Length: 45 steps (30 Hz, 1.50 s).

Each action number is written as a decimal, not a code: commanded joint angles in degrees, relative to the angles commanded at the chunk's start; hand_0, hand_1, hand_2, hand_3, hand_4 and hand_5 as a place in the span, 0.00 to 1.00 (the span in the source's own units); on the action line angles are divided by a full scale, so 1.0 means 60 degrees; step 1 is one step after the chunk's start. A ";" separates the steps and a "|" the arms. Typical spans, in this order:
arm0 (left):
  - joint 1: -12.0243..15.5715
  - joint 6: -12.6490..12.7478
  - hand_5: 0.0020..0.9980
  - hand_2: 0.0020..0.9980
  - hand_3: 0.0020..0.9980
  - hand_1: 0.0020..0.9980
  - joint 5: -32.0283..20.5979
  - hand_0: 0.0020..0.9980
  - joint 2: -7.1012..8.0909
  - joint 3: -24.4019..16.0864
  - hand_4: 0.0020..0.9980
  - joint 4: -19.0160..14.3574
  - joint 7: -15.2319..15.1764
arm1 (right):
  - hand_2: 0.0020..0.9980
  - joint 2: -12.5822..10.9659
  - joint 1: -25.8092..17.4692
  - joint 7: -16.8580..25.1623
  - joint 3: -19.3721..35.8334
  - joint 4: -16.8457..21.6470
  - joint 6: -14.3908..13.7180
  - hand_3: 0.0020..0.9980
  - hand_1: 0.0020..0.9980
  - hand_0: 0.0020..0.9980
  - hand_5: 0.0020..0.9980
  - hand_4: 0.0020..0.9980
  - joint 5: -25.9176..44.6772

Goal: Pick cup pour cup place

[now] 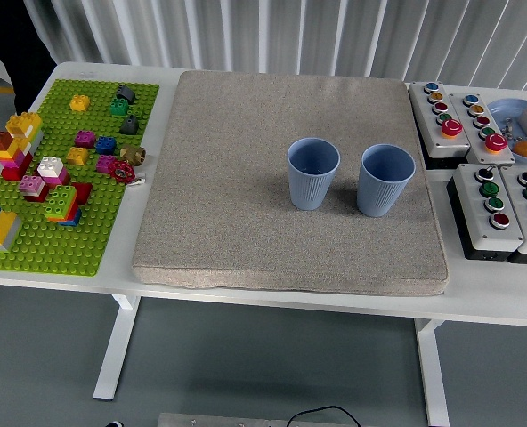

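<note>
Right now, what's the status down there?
No robot hand in view. Two blue ribbed cups upright, apart, on grey mat. Nothing blocking them.

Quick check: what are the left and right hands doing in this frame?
Left hand: not in view.
Right hand: not in view.
Both ribbed blue cups stand unheld on the grey mat.

One high head view looks forward and down over the white table (272,301), its near edge lowest.

two cups (313,173) upright, mat (219,178) around bare
</note>
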 joint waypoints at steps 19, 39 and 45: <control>0.0017 0.0001 1.00 0.86 0.76 0.83 0.0032 0.77 0.0001 -0.0011 0.52 -0.0004 0.0008 | 0.80 -0.0005 -0.0001 0.0020 -0.0043 0.0140 -0.0026 0.82 0.80 0.88 0.54 0.84 0.0025; 0.0026 -0.0023 1.00 0.86 0.77 0.83 -0.0065 0.77 0.0010 0.0028 0.52 0.0007 -0.0011 | 0.80 0.0006 0.0037 0.0026 -0.0071 0.0163 -0.0047 0.82 0.80 0.88 0.54 0.84 0.0054; 0.0028 -0.0024 1.00 0.86 0.77 0.83 -0.0092 0.77 0.0002 0.0039 0.52 0.0008 -0.0016 | 0.80 0.0008 0.0050 0.0025 -0.0087 0.0183 -0.0055 0.82 0.80 0.88 0.54 0.84 0.0059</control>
